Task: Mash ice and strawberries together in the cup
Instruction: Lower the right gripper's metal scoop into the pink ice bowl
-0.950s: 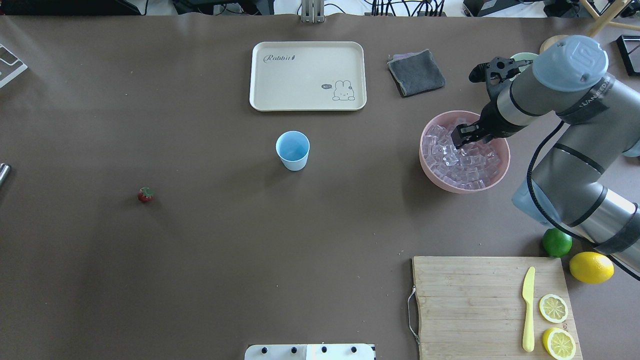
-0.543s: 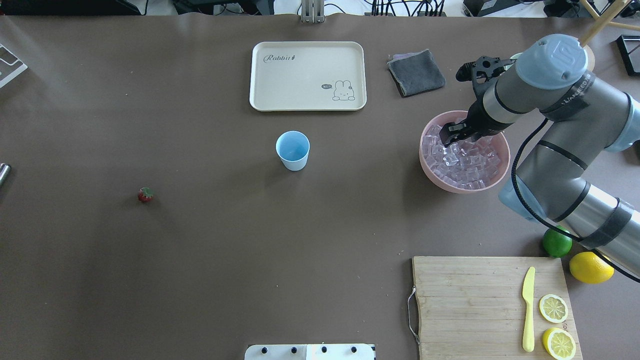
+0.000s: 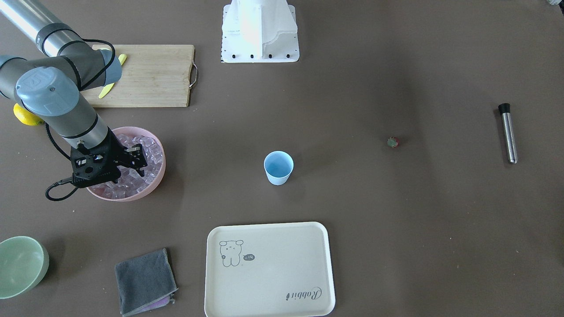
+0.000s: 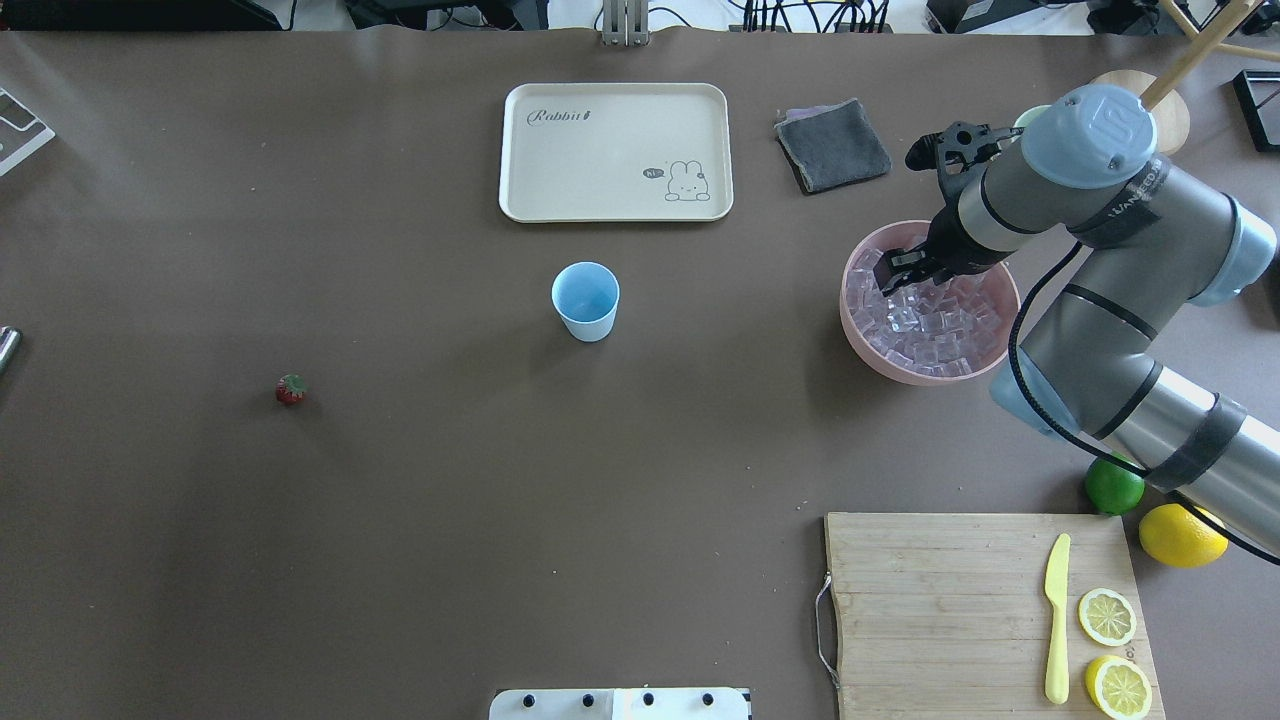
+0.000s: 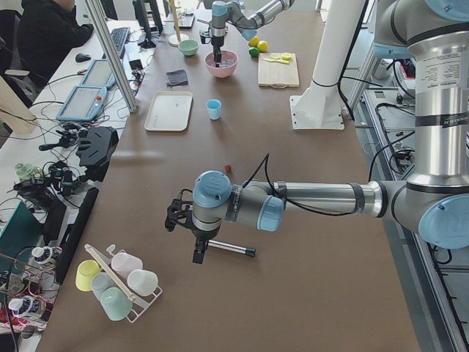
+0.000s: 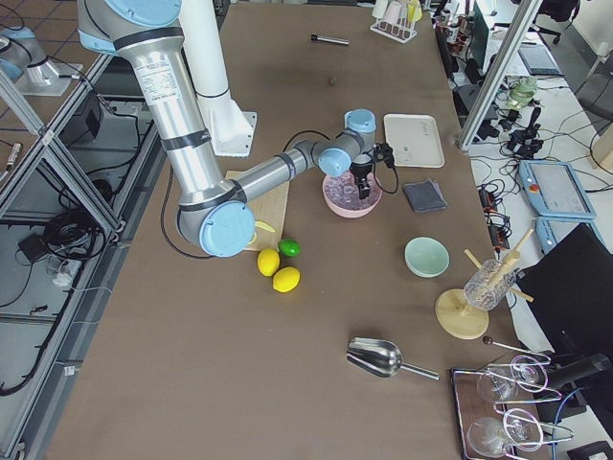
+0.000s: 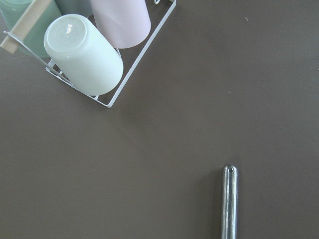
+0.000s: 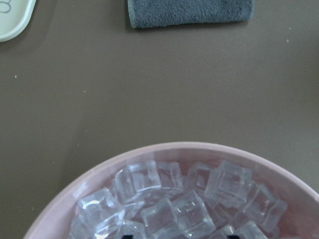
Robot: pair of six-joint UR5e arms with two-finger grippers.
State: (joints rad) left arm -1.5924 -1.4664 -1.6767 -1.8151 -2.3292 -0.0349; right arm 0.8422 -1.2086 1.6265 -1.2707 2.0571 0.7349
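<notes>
- The brown desk (image 4: 400,520) carries everything here.
- The right arm (image 4: 1100,330) reaches in over the pink bowl (image 4: 858,340). The left arm (image 5: 315,198) stretches high above the desk's left end.
- A wooden cutting board (image 4: 940,600) lies close to the robot on its right, with a yellow knife (image 4: 1057,615) and lemon halves (image 4: 1107,617) on it.
- A cream tray (image 4: 615,150) lies flat near the far edge, beyond the cup (image 4: 585,300).
- The pink bowl sits on the right side, heaped with ice (image 4: 930,325).
- The right hand (image 4: 895,268) hangs over the bowl's left part, just above the cubes. Its fingertips (image 8: 126,237) show apart at the lower edge of the wrist view, but I cannot tell whether a cube is pinched between them.
- The left hand (image 5: 196,253) points down from well above a metal rod (image 5: 229,249). I cannot tell whether it is open or closed.
- The light blue cup stands upright near the desk's middle, well apart from the bowl.
- The ice is clear cubes, all of them inside the pink bowl.
- The strawberry (image 4: 290,389) lies on the bare desk, well to the cup's left and nearer the robot.
</notes>
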